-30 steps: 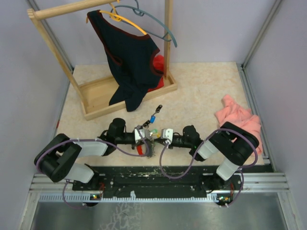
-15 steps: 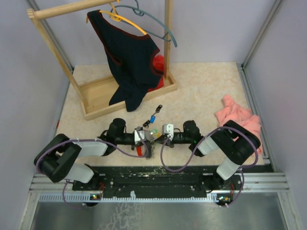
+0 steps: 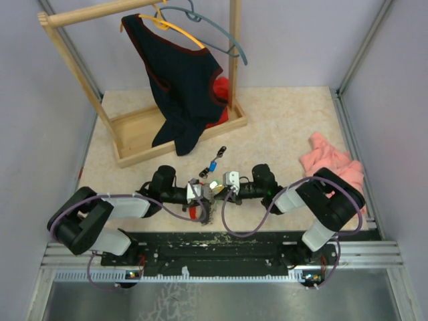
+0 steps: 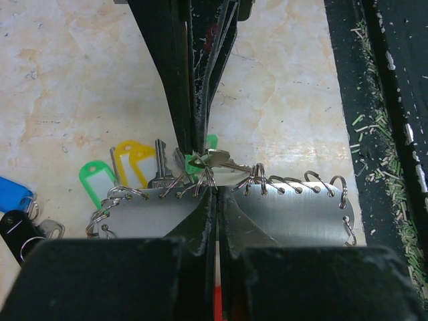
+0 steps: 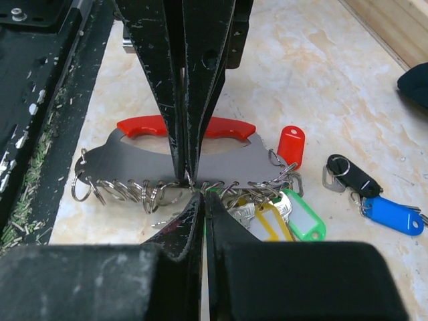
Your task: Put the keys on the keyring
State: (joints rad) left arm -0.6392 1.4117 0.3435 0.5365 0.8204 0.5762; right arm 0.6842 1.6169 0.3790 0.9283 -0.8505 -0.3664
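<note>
Pressed fully shut, left pincer [image 4: 215, 192] and right pincer [image 5: 202, 195] met tip to tip at the ringed edge of the keyring [image 5: 241, 157]; whether either held anything, unclear.

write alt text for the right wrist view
Two shut grippers, the right gripper from below and the left gripper from above, meet tip to tip at the ring-lined edge of the grey and red keyring. Green, yellow and red tagged keys lie beside it; black and blue ones lie farther right.
</note>
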